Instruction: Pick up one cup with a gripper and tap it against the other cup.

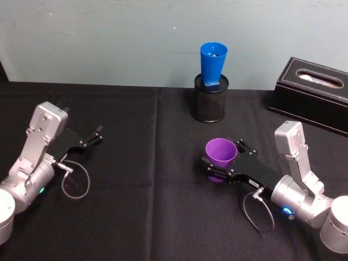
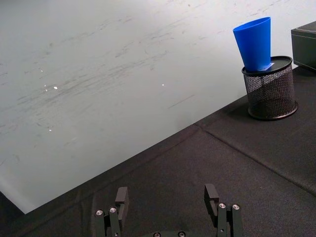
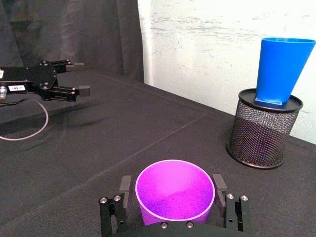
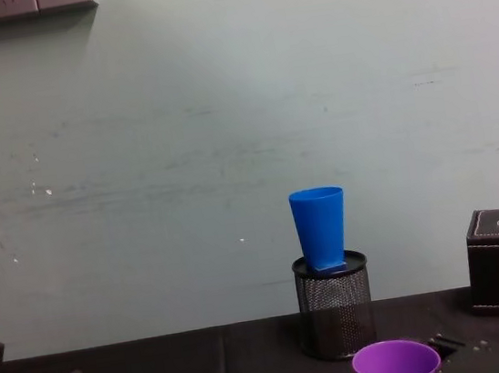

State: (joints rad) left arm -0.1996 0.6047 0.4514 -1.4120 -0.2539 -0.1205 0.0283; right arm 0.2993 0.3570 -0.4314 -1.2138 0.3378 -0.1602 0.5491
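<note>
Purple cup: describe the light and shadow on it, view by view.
Head view: the purple cup is evenly lit, no glare, its shadow lost on the black cloth. Right wrist view: at the right claw, its inside glows bright. Chest view: its rim catches a pale sheen.

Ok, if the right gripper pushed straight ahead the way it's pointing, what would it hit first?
The purple cup, directly at the right gripper's tip. Beyond it the line seems to cross bare black cloth toward the wall, passing beside the mesh holder carrying the blue cup.
</note>
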